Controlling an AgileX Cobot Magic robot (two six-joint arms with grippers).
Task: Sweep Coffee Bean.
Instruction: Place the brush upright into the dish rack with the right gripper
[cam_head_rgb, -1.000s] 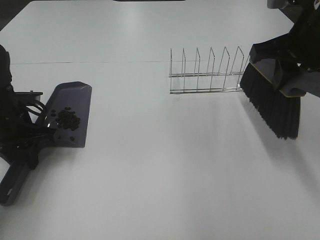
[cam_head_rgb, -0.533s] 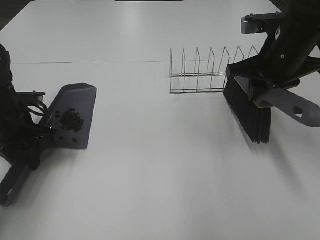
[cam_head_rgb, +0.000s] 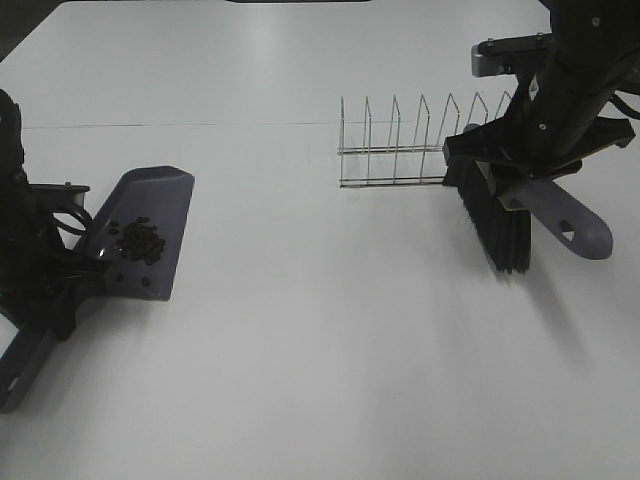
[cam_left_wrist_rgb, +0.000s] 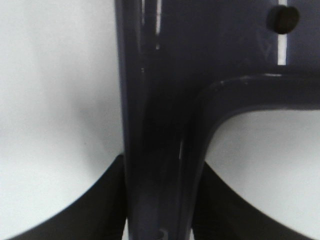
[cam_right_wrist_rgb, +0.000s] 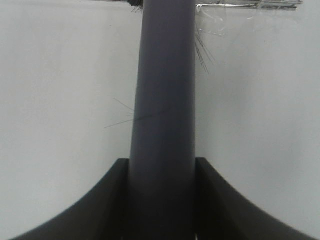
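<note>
On the white table (cam_head_rgb: 320, 380), tiny dark coffee beans (cam_head_rgb: 142, 240) are sitting in the grey plastic dustpan (cam_head_rgb: 165, 195) my left gripper (cam_left_wrist_rgb: 160, 200) is gripping, right gripper (cam_right_wrist_rgb: 162, 200) gripping the black-bristled brush (cam_head_rgb: 497, 220).

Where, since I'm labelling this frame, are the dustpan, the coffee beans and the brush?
dustpan (cam_head_rgb: 165, 208): exterior high view, bare pan surface beside the beans.
coffee bean (cam_head_rgb: 142, 241): exterior high view, middle of the cluster.
brush (cam_head_rgb: 497, 222): exterior high view, black bristles.
</note>
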